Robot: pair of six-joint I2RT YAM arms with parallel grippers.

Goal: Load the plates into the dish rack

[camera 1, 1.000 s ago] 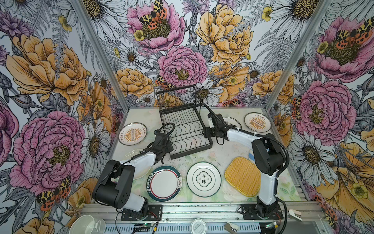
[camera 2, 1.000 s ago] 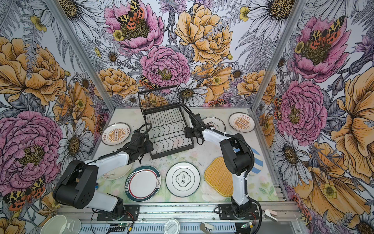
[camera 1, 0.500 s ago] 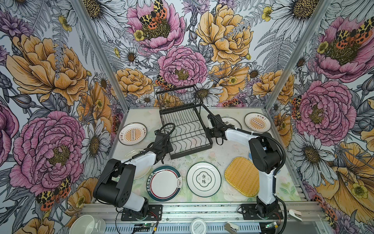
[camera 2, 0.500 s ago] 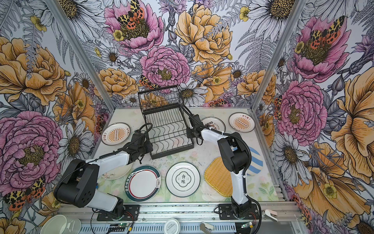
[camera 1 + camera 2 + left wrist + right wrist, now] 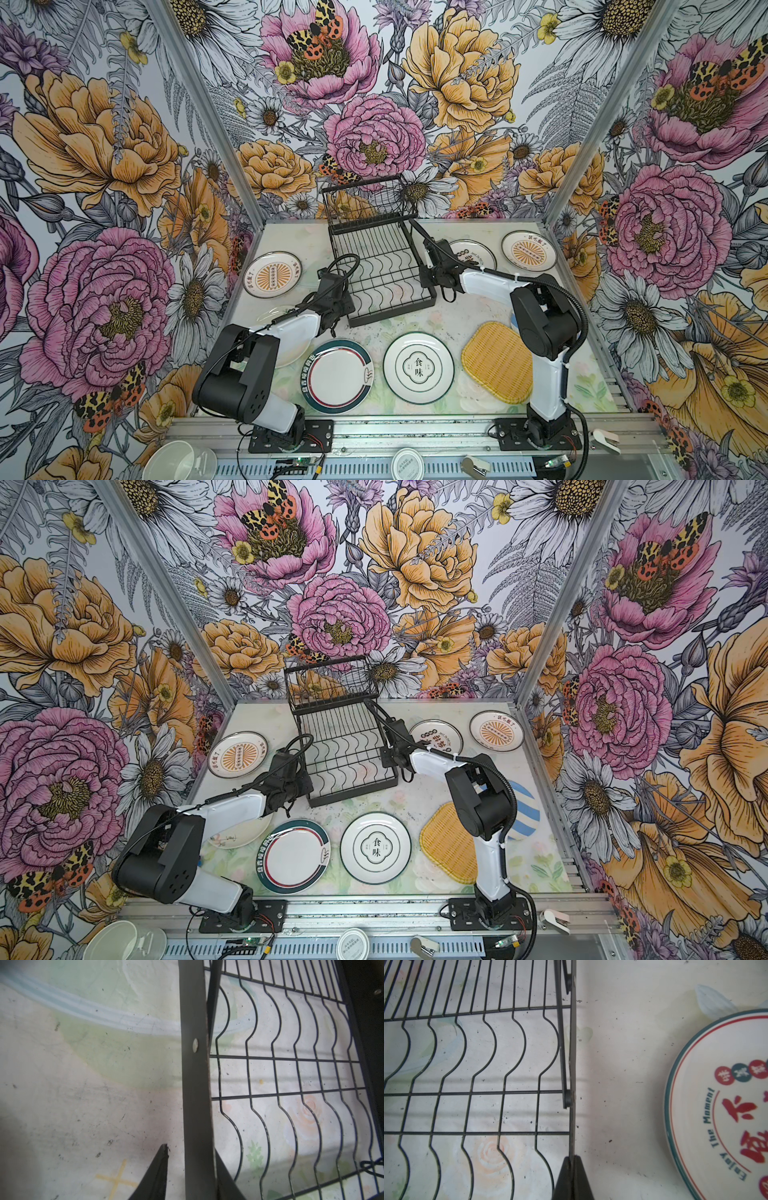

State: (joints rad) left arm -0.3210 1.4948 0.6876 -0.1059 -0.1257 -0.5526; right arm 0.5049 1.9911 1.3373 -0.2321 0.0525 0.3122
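Both arms worked the dish rack [image 5: 392, 312], which sat askew at the far middle of the table [image 5: 453, 320] and held no plates. The right gripper [image 5: 572, 1157] was clamped on the right side rail [image 5: 572, 1064], jaws together on the thin metal edge. The left gripper [image 5: 191, 1151] straddled the left side rail [image 5: 196, 1084] with jaws apart, a gap showing beside its outer finger [image 5: 158, 1174].

The plates all lay flat on the table. A sunburst plate [image 5: 272, 274] sat far left and another [image 5: 528, 254] far right. A red-lettered plate [image 5: 726, 1115] lay near the right rail. Along the near edge ran a coloured-rim plate [image 5: 337, 376], a plate with black characters [image 5: 418, 368] and a yellow woven mat [image 5: 496, 368].

The step appeared to be a two-armed shift of the rack before loading. Done well, it likely called for the left jaws to bite fully before any pull. The arms would then travel together and level, so the wire frame neither twisted nor slipped. The rack's right side would also need to stay off the red-lettered plate.
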